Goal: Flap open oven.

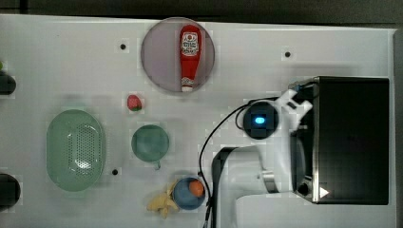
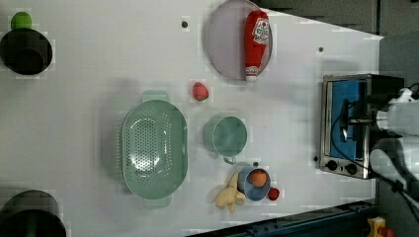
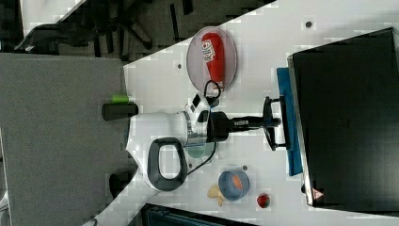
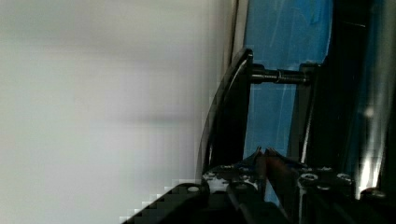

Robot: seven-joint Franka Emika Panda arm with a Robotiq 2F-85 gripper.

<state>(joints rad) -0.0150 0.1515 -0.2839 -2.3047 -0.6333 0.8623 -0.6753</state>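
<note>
The oven (image 1: 351,137) stands at the top view's right, with a black top and a silver frame. Its blue glass door (image 3: 287,113) faces the arm, and its black knobs (image 2: 341,167) show in the left view. My gripper (image 3: 275,123) reaches steeply down from the white arm and is shut on the door's black bar handle (image 4: 231,107). In the wrist view the curved bar runs down into my gripper (image 4: 261,161), with blue glass behind it. I cannot tell whether the door is fully shut or slightly ajar.
A ketchup bottle (image 1: 190,57) lies on a grey plate (image 1: 157,61) at the back. A green colander (image 1: 76,149), teal cup (image 1: 150,142), strawberry (image 1: 134,102), blue bowl (image 1: 185,197) holding an orange fruit, and a banana (image 1: 164,203) lie at the top view's left of the arm.
</note>
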